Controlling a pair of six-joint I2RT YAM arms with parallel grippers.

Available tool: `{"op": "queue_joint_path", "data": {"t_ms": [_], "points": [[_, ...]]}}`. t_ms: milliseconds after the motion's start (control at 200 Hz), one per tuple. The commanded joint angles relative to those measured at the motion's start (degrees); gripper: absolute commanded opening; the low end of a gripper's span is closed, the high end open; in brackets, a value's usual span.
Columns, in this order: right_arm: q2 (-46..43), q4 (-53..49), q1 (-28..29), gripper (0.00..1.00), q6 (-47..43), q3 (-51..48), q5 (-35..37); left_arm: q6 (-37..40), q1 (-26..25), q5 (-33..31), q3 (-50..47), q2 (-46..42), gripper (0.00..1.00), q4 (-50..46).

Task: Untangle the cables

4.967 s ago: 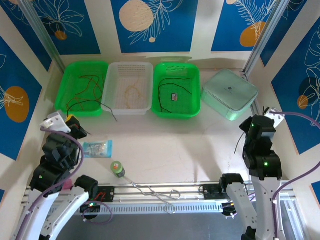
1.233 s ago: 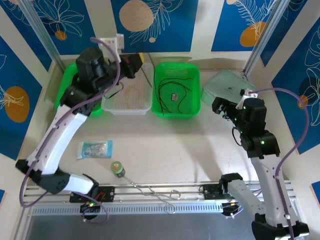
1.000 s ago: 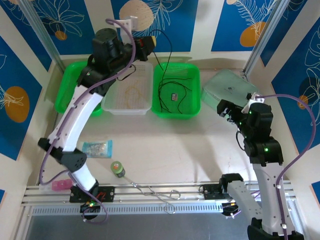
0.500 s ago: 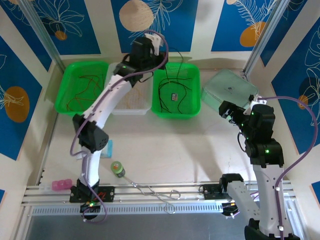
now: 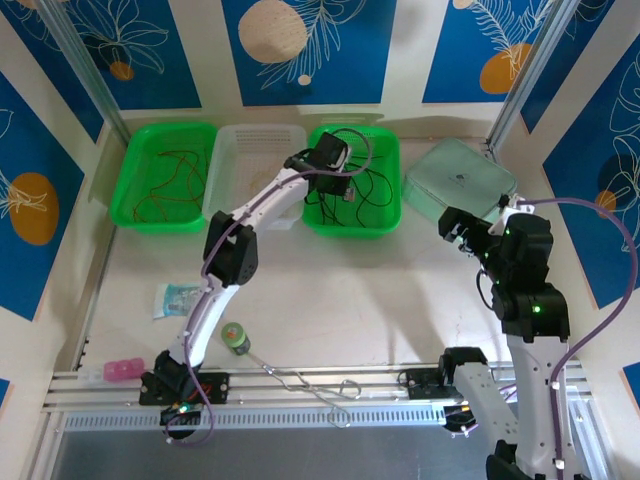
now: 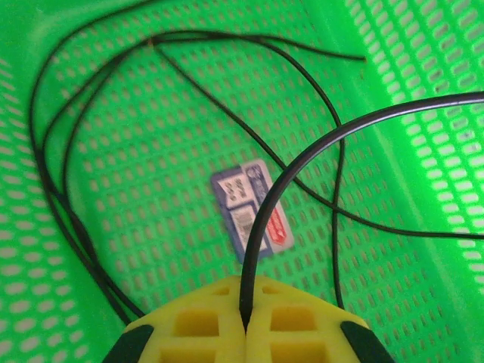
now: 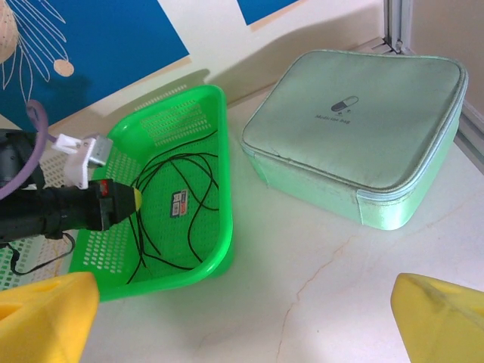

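Near edge: a bent silver wire (image 5: 312, 385) is seen lying along the rail between the arm bases, with a small pink object (image 5: 122, 370) to its left.
Open tabletop: a small green round object (image 5: 236, 337) and, just beyond it, a blue-printed packet (image 5: 178, 298) are laid apart on the pale tabletop (image 5: 340, 290).
Right tool: the right tool (image 5: 455, 228) is held above the tabletop on the right. Its yellow fingers (image 7: 45, 318) are spread wide, and nothing is gripped.
Pouch: a mint-green zipped pouch (image 7: 355, 128) is set on the tabletop just beside the right green tray (image 7: 224, 197), with a gap between them.
Trays: three are lined up at the far side, with a left green tray (image 5: 130, 160), a white tray (image 5: 250, 140) and the right green one.
Red cables: the red cables (image 5: 165, 180) are spread loosely inside the left green tray.
Left tool: the left tool (image 6: 246, 321) is reached out over the right green tray, its yellow fingers pressed together on a black cable (image 6: 249, 265).
Pinched cable: it is seen rising from the pinch and arcing towards the tray wall.
Tray floor: other black cables (image 6: 79, 231) are looped on the mesh around a small printed label (image 6: 234, 197).
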Motion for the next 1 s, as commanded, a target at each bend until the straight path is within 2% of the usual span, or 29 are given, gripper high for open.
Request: {"op": "queue_joint_path", "data": {"t_ms": [0, 295, 325, 380, 405, 530, 645, 745, 860, 996], "points": [[-0.3, -0.1, -0.5, 0.99, -0.5, 0.4, -1.6, 0.9, -0.5, -1.6, 2.8, 1.1, 0.0, -3.4], [1.5, 0.6, -0.8, 0.99, -0.2, 0.9, -3.1, 0.7, -0.4, -1.0, 3.4, 3.0, 0.01, -4.3], [1.5, 0.5, -0.8, 0.99, -0.4, 0.9, -3.1, 0.8, -0.3, -1.1, 3.4, 2.7, 0.12, -4.1], [1.5, 0.6, -0.9, 0.99, -0.6, 1.0, -3.2, 0.9, -0.1, -0.8, 3.4, 1.5, 0.52, -3.2], [1.6, 0.6, -0.9, 0.99, -0.7, 1.0, -3.3, 1.0, 0.1, -0.9, 3.4, 0.8, 0.65, -2.9], [1.6, 0.6, -0.9, 0.99, -0.6, 1.1, -3.6, 3.0, 0.3, -1.5, 3.4, -4.5, 1.0, 0.0], [1.6, 1.0, -1.0, 0.99, -0.8, 0.8, -3.7, 4.8, 0.2, -4.5, 2.3, -10.1, 0.99, 1.8], [1.6, 1.7, -1.1, 0.99, -1.3, 0.3, -3.3, 5.7, 0.3, -5.7, -3.7, -16.9, 0.99, 5.1], [1.8, 3.2, -1.2, 0.99, -1.4, -1.3, -4.1, 6.0, 0.3, -6.1, -19.1, -27.9, 0.99, 13.6], [3.1, 5.7, -1.2, 0.99, -0.4, -4.6, -5.1, 4.6, 1.7, -9.2, -45.6, -44.6, 0.99, 31.1]]}}
